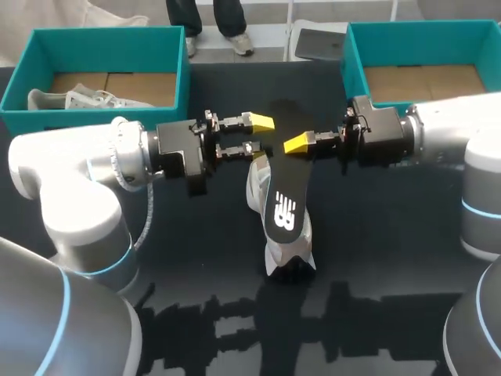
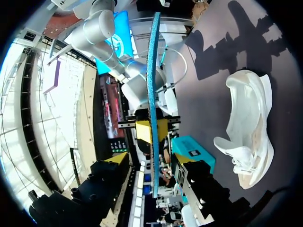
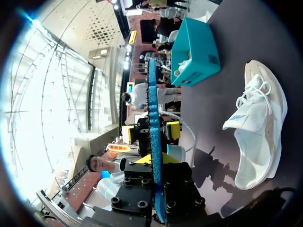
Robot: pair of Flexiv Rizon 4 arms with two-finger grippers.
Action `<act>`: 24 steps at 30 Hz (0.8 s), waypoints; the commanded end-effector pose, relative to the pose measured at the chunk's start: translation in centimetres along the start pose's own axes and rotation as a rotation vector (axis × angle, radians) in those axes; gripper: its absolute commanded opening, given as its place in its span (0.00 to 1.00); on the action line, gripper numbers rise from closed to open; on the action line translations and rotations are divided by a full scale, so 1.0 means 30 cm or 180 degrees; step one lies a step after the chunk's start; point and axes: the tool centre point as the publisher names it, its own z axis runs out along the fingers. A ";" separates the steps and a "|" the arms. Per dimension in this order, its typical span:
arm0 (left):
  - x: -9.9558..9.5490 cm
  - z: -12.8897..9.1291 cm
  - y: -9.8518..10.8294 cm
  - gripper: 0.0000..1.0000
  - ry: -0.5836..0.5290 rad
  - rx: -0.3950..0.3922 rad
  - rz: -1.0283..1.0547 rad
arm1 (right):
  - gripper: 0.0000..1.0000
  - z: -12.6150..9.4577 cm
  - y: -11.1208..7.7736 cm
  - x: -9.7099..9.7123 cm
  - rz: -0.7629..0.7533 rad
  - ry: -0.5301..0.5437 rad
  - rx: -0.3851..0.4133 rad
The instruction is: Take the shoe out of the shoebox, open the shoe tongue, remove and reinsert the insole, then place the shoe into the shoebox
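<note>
Head view: flat black foam insole is up over the centre of the dark table. Right gripper pinches its edge from 3 o'clock. Left gripper sits at the insole's 9 o'clock, fingers spread. White mesh sneaker lies on the table under the insole. Teal cardboard shoebox at 10 o'clock holds a second white shoe; matching teal box at 2 o'clock.

Left wrist view: insole edge-on between the left gripper's spread fingers, with the right gripper's tips clamped on it ahead.

Right wrist view: insole pinched between the right gripper's own fingers, sneaker on the table beside.
</note>
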 end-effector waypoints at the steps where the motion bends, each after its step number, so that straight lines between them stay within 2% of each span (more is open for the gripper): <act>1: 0.011 0.040 0.016 0.38 -0.0017 0.0010 -0.0009 | 0.00 0.023 -0.001 -0.005 0.0010 0.0008 0.0010; 8: 0.011 0.073 0.012 0.27 -0.0030 0.0040 -0.0019 | 0.00 0.037 0.004 -0.012 0.0029 0.0027 0.0036; 11: 0.012 0.081 0.004 0.17 -0.0033 0.0057 -0.0033 | 0.00 0.037 0.007 -0.014 0.0020 0.0036 0.0036; 24: 0.026 0.085 -0.007 0.15 -0.0013 0.0094 -0.0074 | 0.00 0.026 0.014 -0.015 0.0017 0.0031 0.0035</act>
